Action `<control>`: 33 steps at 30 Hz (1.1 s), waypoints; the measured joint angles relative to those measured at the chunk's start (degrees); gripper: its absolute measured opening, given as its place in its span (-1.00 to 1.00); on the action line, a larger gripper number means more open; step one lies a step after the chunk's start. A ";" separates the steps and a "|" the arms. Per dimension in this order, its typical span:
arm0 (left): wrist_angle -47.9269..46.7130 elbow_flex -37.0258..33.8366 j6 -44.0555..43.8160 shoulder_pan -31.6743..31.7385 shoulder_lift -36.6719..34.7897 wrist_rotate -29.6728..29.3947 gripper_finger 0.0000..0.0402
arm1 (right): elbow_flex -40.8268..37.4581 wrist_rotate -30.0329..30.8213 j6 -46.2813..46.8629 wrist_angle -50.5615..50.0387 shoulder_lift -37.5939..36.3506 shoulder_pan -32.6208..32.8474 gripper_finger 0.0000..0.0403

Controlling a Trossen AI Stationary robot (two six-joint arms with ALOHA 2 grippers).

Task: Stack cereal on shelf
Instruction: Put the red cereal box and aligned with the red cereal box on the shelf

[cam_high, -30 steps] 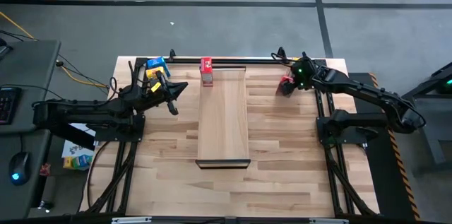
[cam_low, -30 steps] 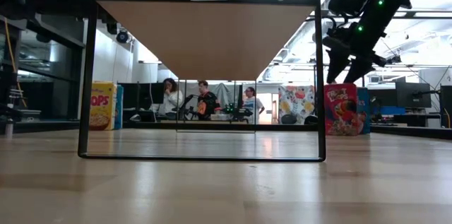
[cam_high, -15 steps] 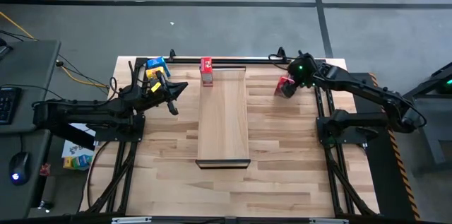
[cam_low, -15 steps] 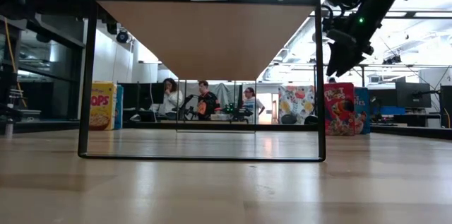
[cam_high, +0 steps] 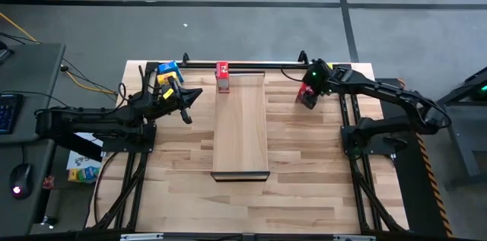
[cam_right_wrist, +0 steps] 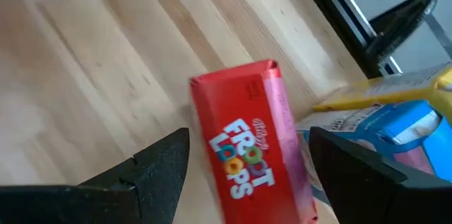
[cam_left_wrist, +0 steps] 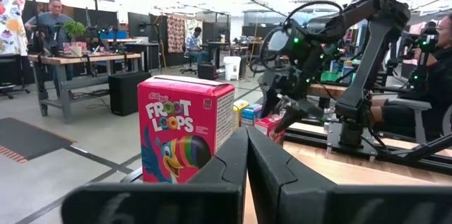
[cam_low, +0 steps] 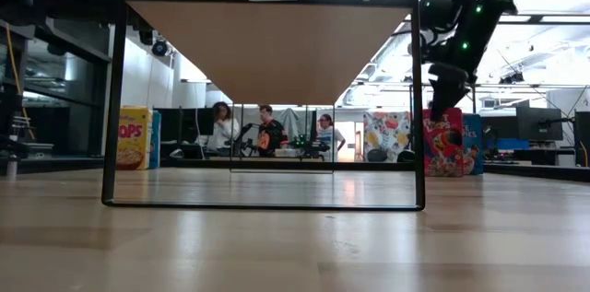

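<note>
A red cereal box lies on the table near its far right corner, shown also in the high view and the low view. My right gripper hangs open just above it, one finger on each side, without touching it. A second red box stands on the far end of the pale shelf. My left gripper waits shut left of the shelf, pointing at that box. Blue and yellow boxes stand at the far left.
The shelf board is raised on a black frame, and its dark lip is at the near end. A yellow and a blue box lie right beside the red one. People sit at desks beyond the table.
My right gripper has turned above the red box, and has come down close to the box's top. The box has stayed where it was. My left arm has kept still.
</note>
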 joint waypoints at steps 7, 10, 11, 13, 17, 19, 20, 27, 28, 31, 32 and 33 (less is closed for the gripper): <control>-0.03 0.00 0.01 0.00 0.00 0.00 -1.00 | 0.04 -0.58 -0.48 -0.44 2.98 0.00 0.41; -0.21 0.00 0.01 0.00 -0.02 0.00 -1.00 | 0.04 -0.42 -0.77 -0.86 3.26 0.00 0.36; -0.41 0.00 0.00 0.00 -0.01 0.00 -1.00 | 0.07 -0.34 -0.74 -0.83 3.23 0.00 0.33; -0.80 0.00 0.00 0.00 0.00 0.00 -1.00 | 0.07 -0.30 -0.78 -0.87 3.04 0.00 0.22; -1.21 0.00 0.01 0.00 0.00 0.00 -1.00 | 0.07 -0.22 -0.78 -1.13 2.91 0.00 -0.09; -1.21 0.00 0.01 0.00 -0.01 0.00 -1.00 | 0.08 -0.28 -0.74 -1.25 2.91 0.00 -0.27; -1.22 0.00 0.01 0.00 0.00 0.00 -1.00 | 0.43 -0.46 -0.71 -2.13 2.91 0.00 -0.35; -1.21 0.00 0.53 0.00 0.00 0.00 -1.00 | 10.76 -6.05 1.23 -14.33 2.91 1.75 -0.55; -1.21 0.00 0.88 0.00 0.00 0.00 -1.00 | 13.07 -7.54 2.02 -15.66 2.90 2.59 -0.53; -1.21 0.00 1.01 0.00 0.00 0.00 -1.00 | 20.73 -10.45 3.70 -17.50 2.89 5.96 -0.42; -1.21 0.00 1.01 0.01 -0.01 0.00 -1.00 | 23.30 -10.69 3.92 -17.37 2.89 7.28 -0.39; -1.21 0.00 1.01 0.00 -0.01 0.00 -1.00 | 25.89 -10.69 3.92 -17.15 2.89 8.74 -0.36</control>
